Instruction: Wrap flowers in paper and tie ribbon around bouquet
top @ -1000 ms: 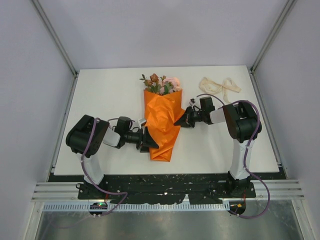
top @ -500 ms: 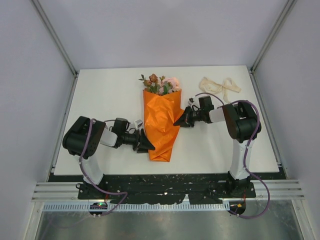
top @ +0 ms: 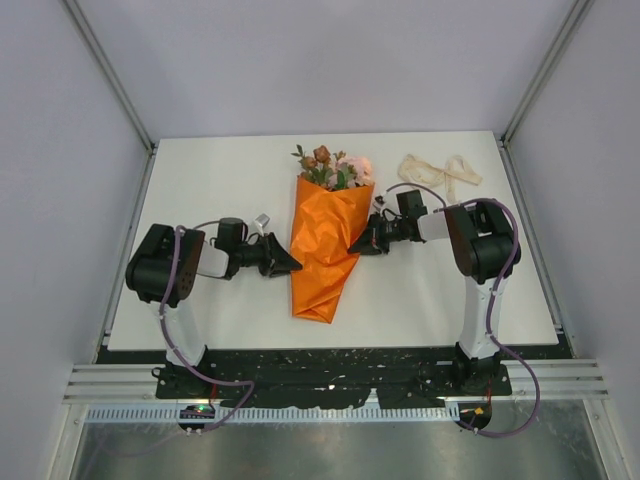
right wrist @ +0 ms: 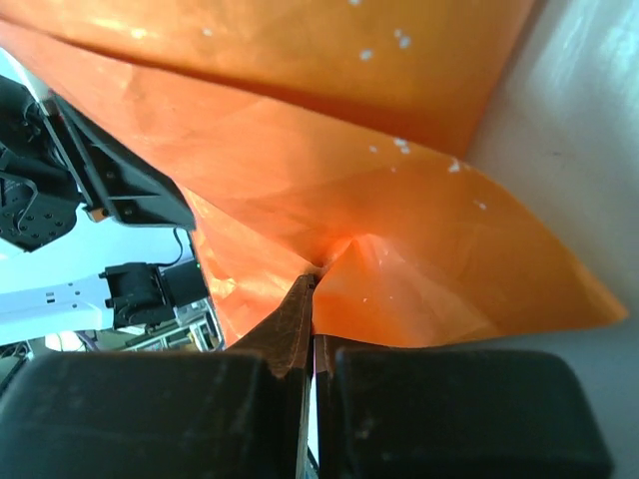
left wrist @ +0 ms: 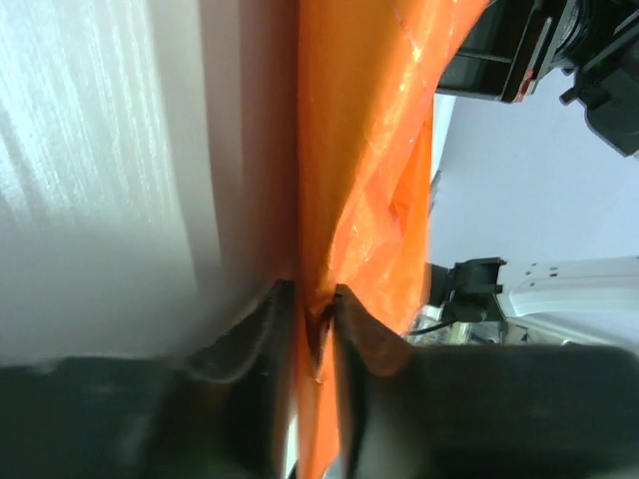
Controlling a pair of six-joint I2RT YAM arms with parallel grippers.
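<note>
The bouquet point(top: 328, 245) lies mid-table as an orange paper cone, its point toward the near edge. The flowers point(top: 335, 168), pink and rust-brown blooms with green leaves, stick out of its far, wide end. My left gripper point(top: 292, 265) is shut on the paper's left edge point(left wrist: 321, 299), a fold pinched between the fingers. My right gripper point(top: 358, 245) is shut on the paper's right edge point(right wrist: 329, 257), the sheet puckering at the fingertips point(right wrist: 300, 299). The ribbon point(top: 440, 172), a cream-white strip, lies loosely coiled at the far right, apart from both grippers.
The white table point(top: 200, 190) ends at a black rail along the near edge point(top: 330, 352). Grey walls close in the left, right and far sides. Both arm bases point(top: 185, 350) point(top: 480, 345) stand at the near edge.
My left gripper has closed on the paper's left edge and moved left and away from me. The bouquet has turned a little, its flower end to the right and its point to the left. The right gripper stayed shut on the paper.
</note>
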